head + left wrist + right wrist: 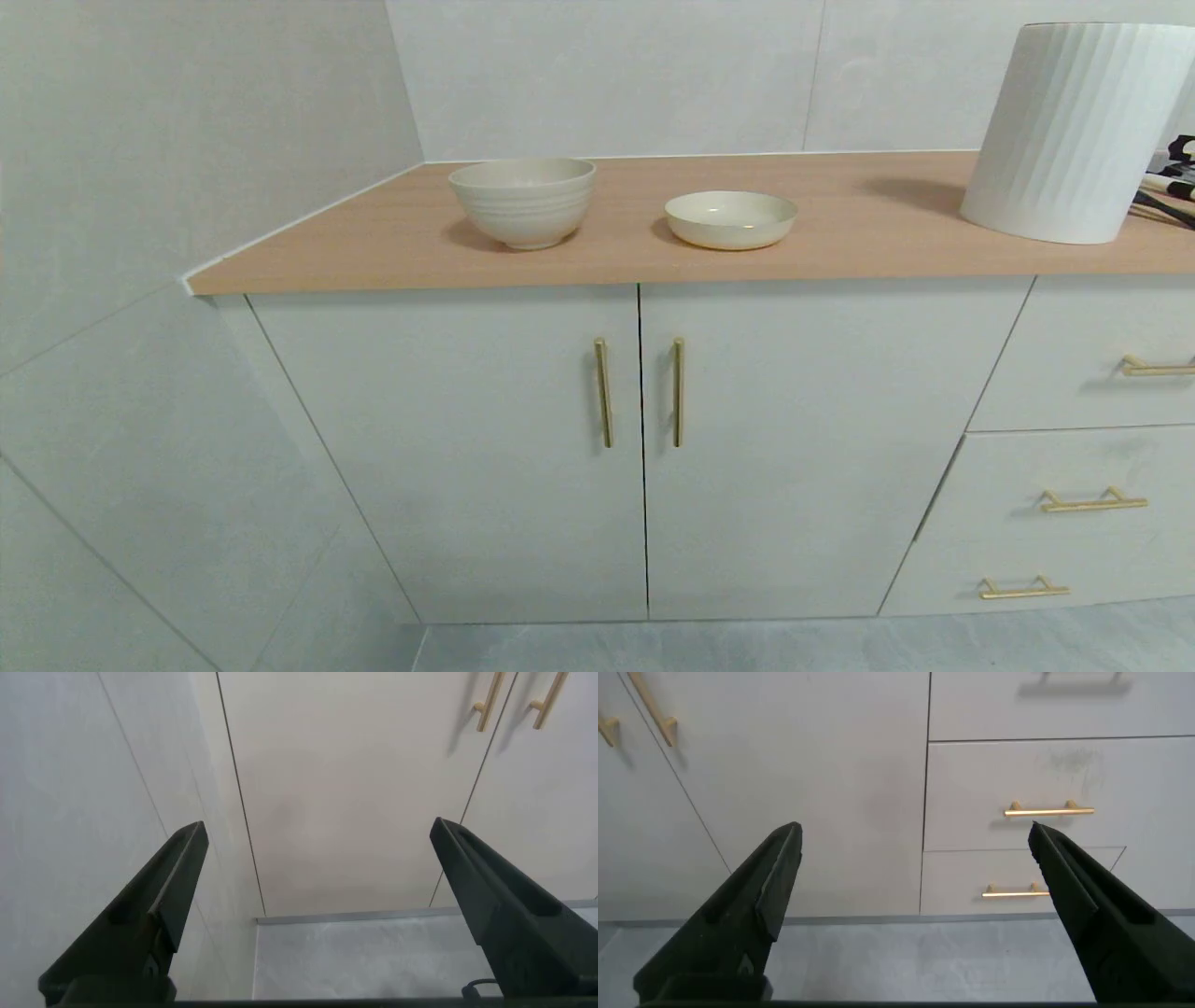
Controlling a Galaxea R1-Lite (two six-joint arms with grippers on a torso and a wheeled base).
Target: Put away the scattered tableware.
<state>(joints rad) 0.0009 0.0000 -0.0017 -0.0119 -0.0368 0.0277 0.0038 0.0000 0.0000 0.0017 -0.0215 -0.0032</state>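
A deep cream ribbed bowl stands on the wooden countertop near the left corner. To its right sits a shallow cream dish. Below them are two white cabinet doors with upright gold handles. My left gripper is open, low in front of the left cabinet door, holding nothing. My right gripper is open too, facing the lower drawers with their gold handles, also holding nothing.
A tall white ribbed container stands at the counter's right, with dark utensils behind it. Drawers with gold handles fill the right side. A tiled wall closes off the left. Grey floor lies below.
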